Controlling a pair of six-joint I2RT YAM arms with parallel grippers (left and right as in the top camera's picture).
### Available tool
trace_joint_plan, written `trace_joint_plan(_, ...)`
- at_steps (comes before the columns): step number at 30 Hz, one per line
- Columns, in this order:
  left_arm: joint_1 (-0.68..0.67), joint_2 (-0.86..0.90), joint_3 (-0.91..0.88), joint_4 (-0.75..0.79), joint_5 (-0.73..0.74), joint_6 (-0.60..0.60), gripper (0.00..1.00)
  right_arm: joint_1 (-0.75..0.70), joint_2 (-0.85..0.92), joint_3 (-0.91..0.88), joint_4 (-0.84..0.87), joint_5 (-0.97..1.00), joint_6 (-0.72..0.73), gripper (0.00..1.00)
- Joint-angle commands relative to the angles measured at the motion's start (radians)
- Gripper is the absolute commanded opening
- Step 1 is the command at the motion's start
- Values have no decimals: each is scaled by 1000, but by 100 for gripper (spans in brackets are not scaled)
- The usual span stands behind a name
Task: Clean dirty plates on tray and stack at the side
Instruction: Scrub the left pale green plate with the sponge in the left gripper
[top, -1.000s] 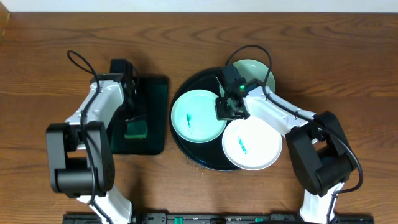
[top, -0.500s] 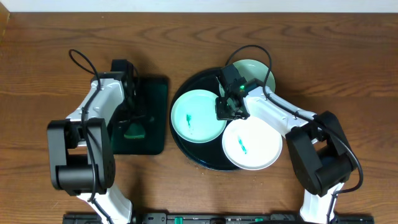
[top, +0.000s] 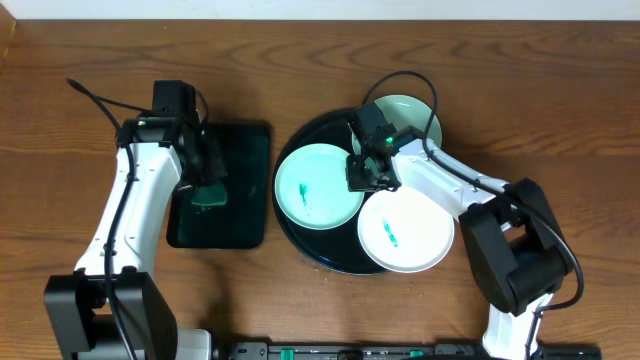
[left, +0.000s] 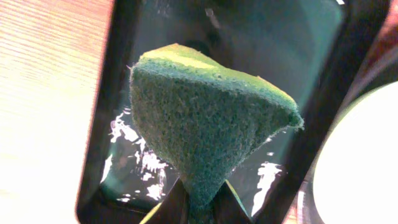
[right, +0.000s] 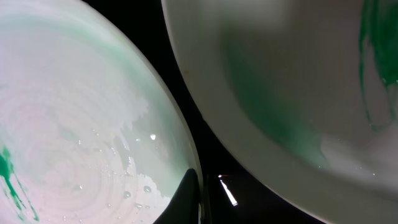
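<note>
Black and glossy, the tray (top: 318, 248) is seen right of centre on the wooden table (top: 80, 60), with all three plates on it. The left plate (top: 320, 187), pale mint, is marked near its middle with a teal smear (top: 303, 188). The front plate (top: 405, 232), white and likewise smeared, is set at the tray's near right edge, just beside the left plate, with a dark strip of tray showing between the left and back plates in the right wrist view. The back plate (top: 415, 115), pale green, is partly covered by the right arm and crossed by its cable (top: 405, 78).

The right gripper (top: 365, 178) is lowered where the three plates meet, at the left plate's right rim. One dark fingertip (right: 186, 196) is seen against that rim. The jaws are shut.

The left gripper (left: 198, 202) is clamped tight on a sponge (left: 205, 124), green on its scrub face and yellow behind, pinched at one corner so that it folds. It is held over the wet green tray (top: 225, 225), which lies just left of the black one. Sponge and green tray do not touch.
</note>
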Motion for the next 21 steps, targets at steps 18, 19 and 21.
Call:
trace_joint_plan(18, -299, 98, 19, 172, 89, -342, 7, 0, 18, 14, -40, -14, 149, 1)
trace_joint_plan(19, -312, 119, 19, 183, 90, -346, 7, 0, 18, 14, -42, -14, 148, 1)
trace_joint_plan(21, -337, 164, 19, 200, 89, -354, 7, 0, 18, 14, -43, -14, 148, 1)
